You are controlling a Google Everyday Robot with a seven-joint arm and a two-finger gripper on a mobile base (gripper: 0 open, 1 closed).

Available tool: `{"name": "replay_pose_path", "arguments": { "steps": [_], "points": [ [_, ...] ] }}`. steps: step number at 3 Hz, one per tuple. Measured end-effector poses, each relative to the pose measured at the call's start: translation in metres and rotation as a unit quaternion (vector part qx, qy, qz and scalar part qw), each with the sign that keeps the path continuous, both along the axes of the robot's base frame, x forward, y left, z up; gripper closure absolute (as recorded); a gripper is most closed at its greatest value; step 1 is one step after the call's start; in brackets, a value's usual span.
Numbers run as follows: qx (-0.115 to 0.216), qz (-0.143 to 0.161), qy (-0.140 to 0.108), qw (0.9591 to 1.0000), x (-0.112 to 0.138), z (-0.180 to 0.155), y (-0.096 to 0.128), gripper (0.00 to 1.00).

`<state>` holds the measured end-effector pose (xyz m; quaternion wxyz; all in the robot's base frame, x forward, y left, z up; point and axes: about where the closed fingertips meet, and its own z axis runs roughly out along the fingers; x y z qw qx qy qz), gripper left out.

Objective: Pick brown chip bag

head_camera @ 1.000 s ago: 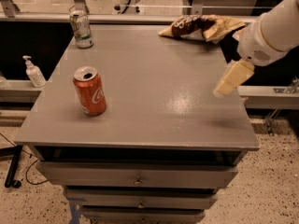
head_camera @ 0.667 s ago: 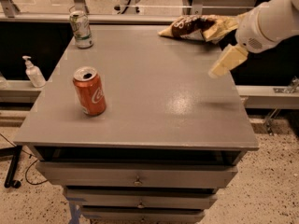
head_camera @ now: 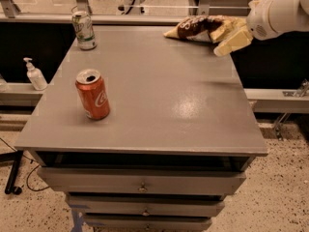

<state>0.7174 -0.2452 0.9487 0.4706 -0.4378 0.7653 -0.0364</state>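
The brown chip bag lies flat at the far right corner of the grey table top. It is dark brown with cream-tan edges and white lettering. My gripper is cream-coloured and comes in from the right on a white arm. It sits at the bag's right end, well above the table's far right edge. The right end of the bag is partly hidden behind it.
A red soda can stands upright at the left front. A green and white can stands at the far left corner. A pump bottle sits on a ledge left of the table. Drawers are below the top.
My gripper has moved from over the table's right side back toward the far right corner, up to the bag's right end. The bag and cans have not moved.
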Motion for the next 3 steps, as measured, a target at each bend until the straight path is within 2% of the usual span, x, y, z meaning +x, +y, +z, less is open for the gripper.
{"name": "replay_pose_path", "arguments": {
  "steps": [1, 2, 3],
  "points": [
    [0.052, -0.002, -0.024, 0.9984, 0.038, -0.002, -0.015, 0.0],
    [0.077, 0.005, -0.038, 0.9962, 0.068, -0.008, -0.018, 0.0],
    [0.085, 0.015, -0.034, 0.9957, 0.089, -0.021, -0.011, 0.0]
  ]
}}
